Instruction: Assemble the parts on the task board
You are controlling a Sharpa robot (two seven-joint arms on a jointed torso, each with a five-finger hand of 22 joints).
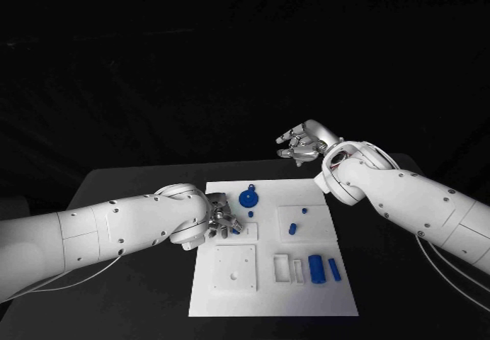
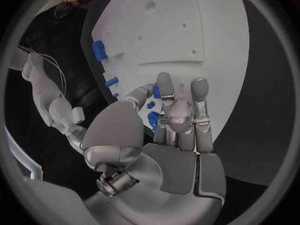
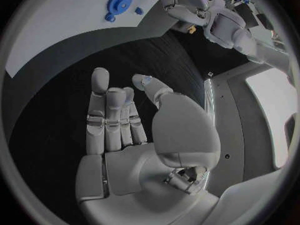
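Observation:
The white task board (image 1: 268, 297) lies in the middle of the table. My left hand (image 1: 223, 223) hovers low over its left edge. In the left wrist view the thumb and fingers (image 2: 164, 87) close around a small blue part (image 2: 154, 119). My right hand (image 1: 303, 144) is raised beyond the board's far edge, fingers partly curled, thumb apart, with nothing in it (image 3: 125, 125). A blue gear (image 1: 249, 198) sits at the far side of the board, also seen as the gear (image 3: 119, 4) in the right wrist view. Two blue cylinders (image 1: 316, 269) lie side by side near the right edge.
Two small blue pieces (image 1: 292, 228) rest on a raised white block right of the board's centre. A square white plate (image 1: 235, 268) with holes lies on the near left of the board. Black tabletop (image 1: 122, 188) surrounds the board.

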